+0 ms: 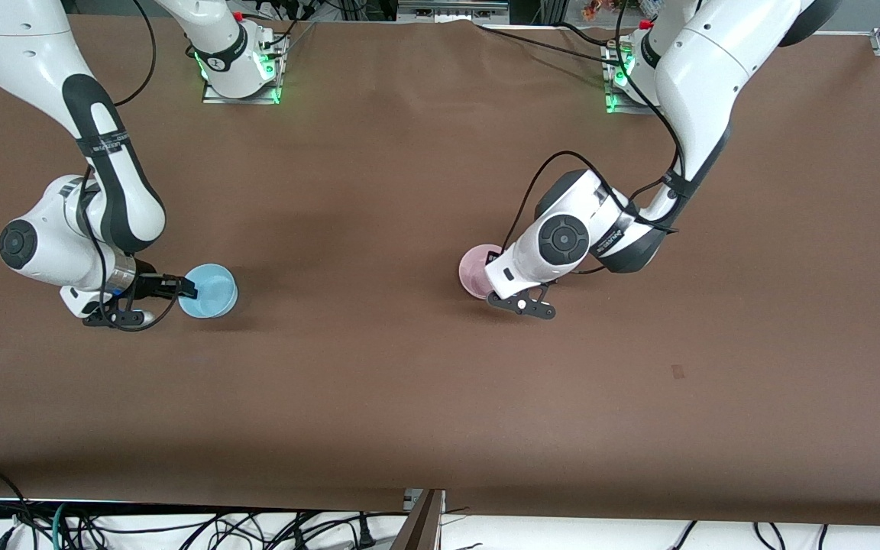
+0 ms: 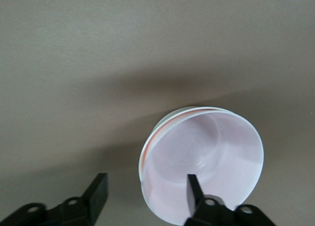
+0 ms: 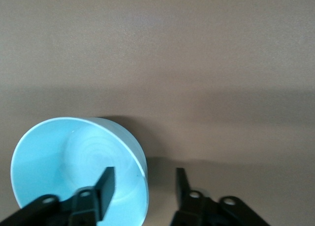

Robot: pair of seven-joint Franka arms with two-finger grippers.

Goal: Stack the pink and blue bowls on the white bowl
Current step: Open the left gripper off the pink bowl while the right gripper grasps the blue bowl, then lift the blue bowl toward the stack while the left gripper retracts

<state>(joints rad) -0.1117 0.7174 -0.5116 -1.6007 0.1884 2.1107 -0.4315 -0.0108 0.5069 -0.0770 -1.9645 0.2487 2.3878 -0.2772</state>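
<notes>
The blue bowl (image 1: 208,291) stands on the brown table toward the right arm's end. My right gripper (image 1: 185,289) is low at its rim and open. In the right wrist view one finger (image 3: 104,186) is inside the blue bowl (image 3: 59,157) and the other is outside, so the right gripper (image 3: 144,173) straddles the wall. Near the table's middle the pink bowl (image 1: 475,269) is partly covered by my left hand. The left gripper (image 2: 146,181) is open astride the rim of the pink bowl (image 2: 206,152), which sits nested in the white bowl (image 2: 158,125); only an outer edge of that shows.
The brown table (image 1: 425,397) spreads wide around both bowls. The arm bases (image 1: 241,72) are bolted along the edge farthest from the front camera. Loose cables (image 1: 180,531) hang below the nearest edge.
</notes>
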